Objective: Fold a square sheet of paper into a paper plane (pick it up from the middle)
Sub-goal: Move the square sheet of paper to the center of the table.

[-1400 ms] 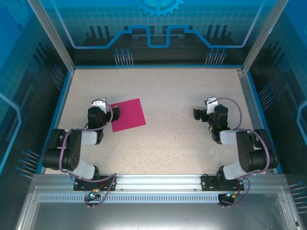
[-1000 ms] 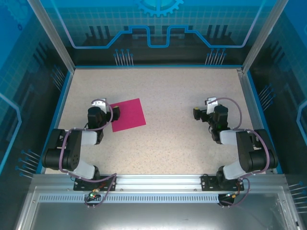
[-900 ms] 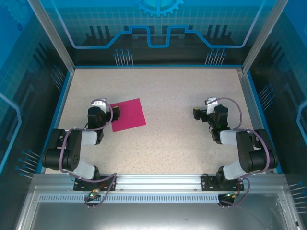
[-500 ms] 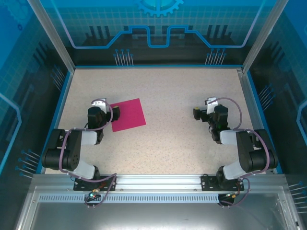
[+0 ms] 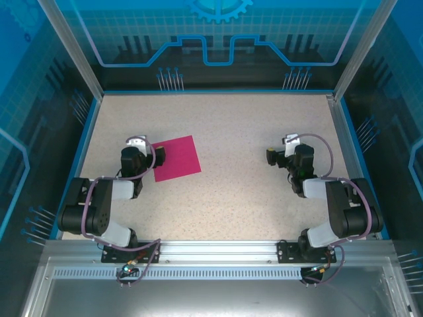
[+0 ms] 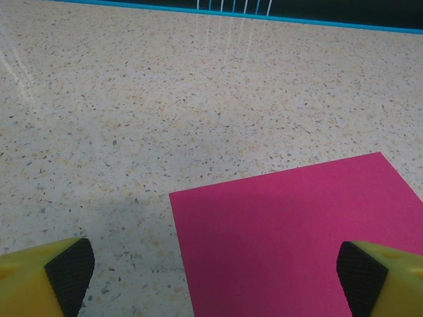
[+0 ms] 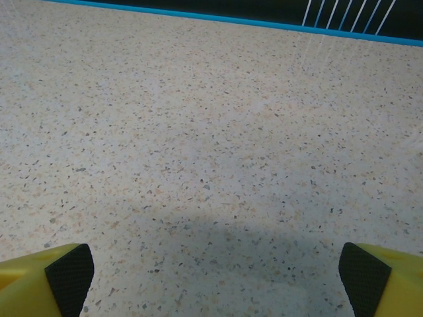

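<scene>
Found the left gripper (image 6: 215, 277) spread wide, clasping nothing, one pad (image 6: 360, 281) above the square sheet of paper (image 5: 177, 158) and the other above bare table (image 5: 231, 125) (could not tell whether touching). Found the right gripper (image 7: 215, 274) just as wide, empty, well apart from the sheet. Saw the sheet flat, unfolded, left of the table's middle. Noticed no change from the earlier frames.

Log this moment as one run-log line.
phase: pre-grasp | paper: unfolded, flat on table | left gripper: open, above paper's edge, nothing held | right gripper: open, above bare table, nothing held
</scene>
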{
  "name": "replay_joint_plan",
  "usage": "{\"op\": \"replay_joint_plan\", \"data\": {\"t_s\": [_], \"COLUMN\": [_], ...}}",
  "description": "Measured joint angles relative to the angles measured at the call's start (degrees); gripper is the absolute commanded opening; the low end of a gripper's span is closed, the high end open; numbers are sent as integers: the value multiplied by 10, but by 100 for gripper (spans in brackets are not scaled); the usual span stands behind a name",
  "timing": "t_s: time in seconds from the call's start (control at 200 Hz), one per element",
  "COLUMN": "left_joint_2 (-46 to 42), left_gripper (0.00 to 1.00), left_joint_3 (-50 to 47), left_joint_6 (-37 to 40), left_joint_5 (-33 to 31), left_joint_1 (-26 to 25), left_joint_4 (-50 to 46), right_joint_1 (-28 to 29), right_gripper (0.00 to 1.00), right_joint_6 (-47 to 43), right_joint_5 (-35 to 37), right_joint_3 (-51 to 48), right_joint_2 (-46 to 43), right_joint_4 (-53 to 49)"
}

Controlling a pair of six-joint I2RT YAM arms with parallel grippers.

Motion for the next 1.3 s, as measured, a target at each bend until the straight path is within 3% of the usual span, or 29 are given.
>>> {"op": "replay_joint_plan", "data": {"t_s": [0.24, 0.39, 0.54, 0.79, 0.96, 1.295], "left_joint_2": [-108, -147, -184, -239, -251, -248], "left_gripper": [98, 98, 99, 98, 99, 98], "left_joint_3": [73, 136, 155, 177, 185, 187], "left_joint_6": [-24, -97, -167, -240, -259, -272], "left_joint_5": [-13, -14, -5, 10, 16, 16], "left_joint_1": [0, 0, -1, -1, -1, -1], "left_joint_4": [-151, -265, -344, -489, -555, -597], "right_joint_1": [21, 55, 151, 352, 447, 484], "right_gripper": [99, 100, 100, 99, 99, 99], "right_joint_6": [15, 94, 158, 212, 213, 226], "right_joint_5": [60, 79, 101, 126, 160, 190], "right_joint_3": [65, 199, 282, 420, 597, 823], "right_joint_2": [-127, -146, -122, 67, 256, 462], "right_joint_4": [-152, -336, -444, -559, -644, -751]}}
